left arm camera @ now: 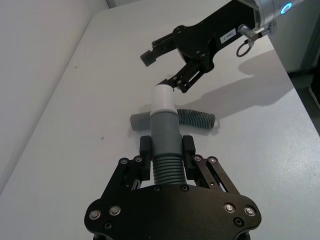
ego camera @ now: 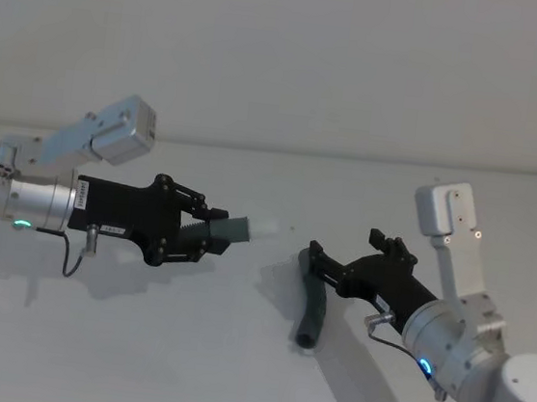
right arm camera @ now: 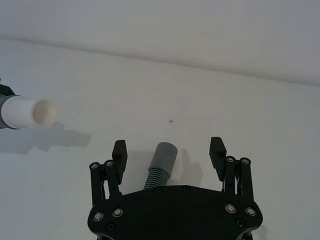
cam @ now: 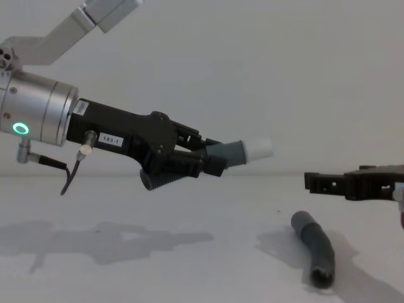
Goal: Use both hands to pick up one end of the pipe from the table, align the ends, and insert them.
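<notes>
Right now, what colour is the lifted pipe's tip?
White; the tip of the lifted pipe shows best in the right wrist view.

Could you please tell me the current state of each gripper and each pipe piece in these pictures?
Left gripper: shut on the white-tipped piece, raised off the table.
White-tipped piece: held in the air, white tip pointing towards the right gripper.
Right gripper: open, jaws spread over the grey piece, not gripping it.
Grey piece: lying on the table, free.
</notes>
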Motion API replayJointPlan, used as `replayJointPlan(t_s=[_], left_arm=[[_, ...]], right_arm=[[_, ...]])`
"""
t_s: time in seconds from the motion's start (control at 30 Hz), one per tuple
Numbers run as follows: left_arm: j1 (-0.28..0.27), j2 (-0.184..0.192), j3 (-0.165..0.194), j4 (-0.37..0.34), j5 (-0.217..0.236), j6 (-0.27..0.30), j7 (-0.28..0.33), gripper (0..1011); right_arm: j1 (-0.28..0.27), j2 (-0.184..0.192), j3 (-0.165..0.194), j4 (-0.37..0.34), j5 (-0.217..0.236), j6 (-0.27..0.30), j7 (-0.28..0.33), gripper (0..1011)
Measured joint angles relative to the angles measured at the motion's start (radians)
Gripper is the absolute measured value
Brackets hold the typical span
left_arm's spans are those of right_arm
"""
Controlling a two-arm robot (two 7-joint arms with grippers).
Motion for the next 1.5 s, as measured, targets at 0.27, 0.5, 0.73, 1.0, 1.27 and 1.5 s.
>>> replayJointPlan(t_s=[0.27, 0.5, 0.73, 1.0, 1.27, 1.5], left_arm=[[-0.005, 0.000, 0.004, 0.005, 0.002, -0.014, -0.009, 336], [-0.008, 0.000, 0.006, 0.007, 0.002, -0.021, -0.013, 336], [-0.009, 0.000, 0.007, 0.008, 0.003, -0.024, -0.015, 336], [-0.010, 0.000, 0.008, 0.009, 0.003, -0.026, -0.016, 336], [-0.010, 0.000, 0.008, 0.009, 0.003, -0.027, -0.017, 336], [-0.011, 0.000, 0.008, 0.009, 0.003, -0.028, -0.017, 336]], right_arm=[[0.025, -0.024, -0.016, 0.040, -0.018, 0.021, -0.012, 1002], [0.047, -0.046, -0.030, 0.074, -0.035, 0.037, -0.024, 1003], [0.068, -0.062, -0.040, 0.101, -0.052, 0.057, -0.033, 1002], [0.085, -0.072, -0.049, 0.123, -0.067, 0.086, -0.040, 1002], [0.098, -0.080, -0.056, 0.142, -0.079, 0.115, -0.041, 1003], [0.101, -0.084, -0.058, 0.153, -0.084, 0.136, -0.039, 1002]])
